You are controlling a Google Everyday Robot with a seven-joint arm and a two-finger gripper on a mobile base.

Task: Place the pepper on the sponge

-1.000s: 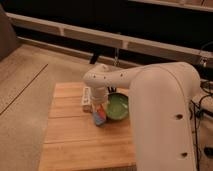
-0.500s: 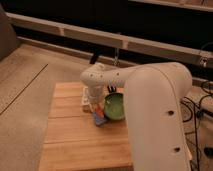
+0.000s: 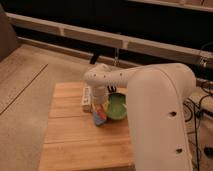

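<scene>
Your hand (image 3: 103,99) is right over the pepper (image 3: 101,112), which looks to be on the sponge (image 3: 98,120), 8 o'clock from the green bowl (image 3: 119,107) (can't tell the hand's grip). Nudge it sideways and it rolls onto the worktop (image 3: 70,135).

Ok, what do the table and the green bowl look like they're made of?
Table: wood, matte; plank seams show. Green bowl: likely plastic, smooth even colour, though unsure. The tool hangs beside the bowl, over the sponge.

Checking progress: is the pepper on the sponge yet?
Cannot tell. The pepper appears directly over the sponge, but the gripper hangs right above it, hiding contact.
</scene>
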